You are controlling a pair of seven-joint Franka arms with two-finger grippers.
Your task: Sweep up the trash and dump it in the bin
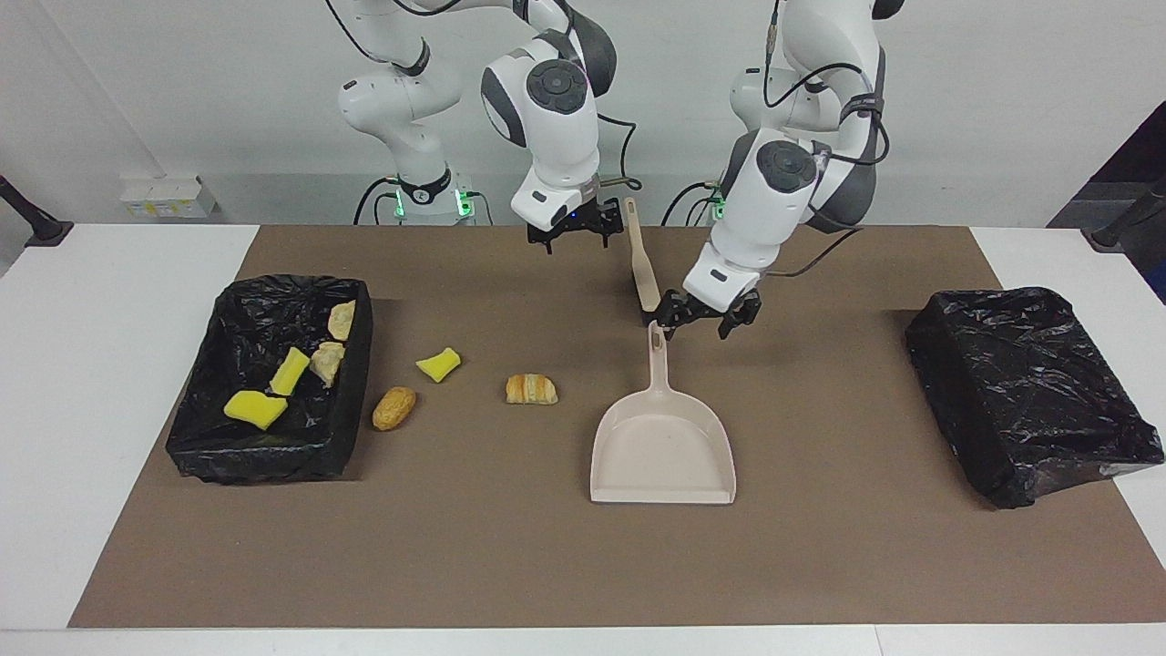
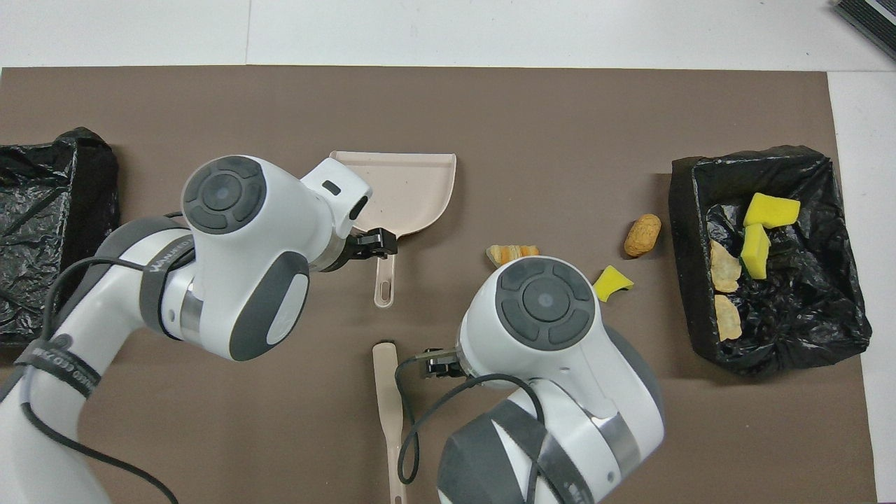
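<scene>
Three trash pieces lie on the brown mat: a croissant bit (image 1: pixel 531 389) (image 2: pixel 511 252), a yellow sponge chunk (image 1: pixel 438 363) (image 2: pixel 612 282) and a bread roll (image 1: pixel 393 407) (image 2: pixel 642 234). Several more pieces (image 1: pixel 256 408) (image 2: pixel 770 210) lie in the black-lined bin (image 1: pixel 264 456) (image 2: pixel 682 280) at the right arm's end. The beige dustpan (image 1: pixel 662 446) (image 2: pixel 406 189) lies flat mid-table. My left gripper (image 1: pixel 704 317) (image 2: pixel 374 245) is open and empty, just above the end of its handle. My right gripper (image 1: pixel 576 237) (image 2: pixel 437 365) is open and empty beside a beige brush handle (image 1: pixel 642 264) (image 2: pixel 388 413) lying on the mat.
A second black-bagged bin (image 1: pixel 1029 392) (image 2: pixel 42 231) stands at the left arm's end of the table. The brown mat (image 1: pixel 547 547) covers most of the white table.
</scene>
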